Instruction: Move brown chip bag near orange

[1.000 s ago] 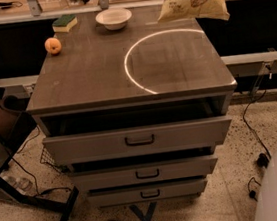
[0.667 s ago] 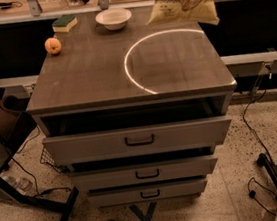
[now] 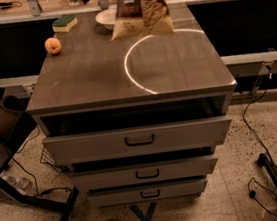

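Past the top edge, where the brown chip bag runs out of view, the gripper is shut on the bag. Bag hangs upright at far-centre of the cabinet top, lower corners flared; whether it touches the surface isn't clear. Orange sits far-left, well apart from bag. White bowl is just behind bag's left side, partly hidden, contents not visible. Green/yellow sponge lies left of bowl. Top drawer is pulled partway out, w/ interior dark; middle drawer and bottom drawer are out less.
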`<state>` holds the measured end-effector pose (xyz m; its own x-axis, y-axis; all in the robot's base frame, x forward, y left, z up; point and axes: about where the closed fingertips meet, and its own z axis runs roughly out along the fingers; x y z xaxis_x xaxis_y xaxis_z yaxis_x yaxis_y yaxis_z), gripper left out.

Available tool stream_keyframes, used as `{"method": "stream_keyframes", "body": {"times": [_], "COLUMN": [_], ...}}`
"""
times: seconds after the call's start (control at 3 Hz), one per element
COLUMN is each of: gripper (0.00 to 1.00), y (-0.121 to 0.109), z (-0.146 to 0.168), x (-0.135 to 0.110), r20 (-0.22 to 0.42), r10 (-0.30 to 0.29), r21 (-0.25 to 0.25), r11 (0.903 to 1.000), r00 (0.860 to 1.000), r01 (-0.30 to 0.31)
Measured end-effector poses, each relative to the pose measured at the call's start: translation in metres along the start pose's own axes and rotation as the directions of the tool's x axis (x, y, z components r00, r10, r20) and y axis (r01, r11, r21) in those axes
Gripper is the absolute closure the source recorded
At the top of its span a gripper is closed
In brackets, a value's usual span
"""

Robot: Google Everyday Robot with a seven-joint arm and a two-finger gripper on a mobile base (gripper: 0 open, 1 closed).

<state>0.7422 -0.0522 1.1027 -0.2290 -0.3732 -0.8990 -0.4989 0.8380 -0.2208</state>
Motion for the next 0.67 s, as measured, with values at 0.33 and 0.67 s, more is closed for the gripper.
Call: {"method": "stream_keyframes", "body": {"times": [0.33,0.67], "gripper": [1.0,1.0], "y": [0.052,0.089], "z": [0.029,0.051], "x": [-0.011,-0.011], "r20": [0.082,0.136], "r10": [-0.007,0.03], "r21": [-0.168,-0.309], "r11": [0.9856,0.9511], "r00": [0.997,0.99], "r01": [0.021,0.014]}}
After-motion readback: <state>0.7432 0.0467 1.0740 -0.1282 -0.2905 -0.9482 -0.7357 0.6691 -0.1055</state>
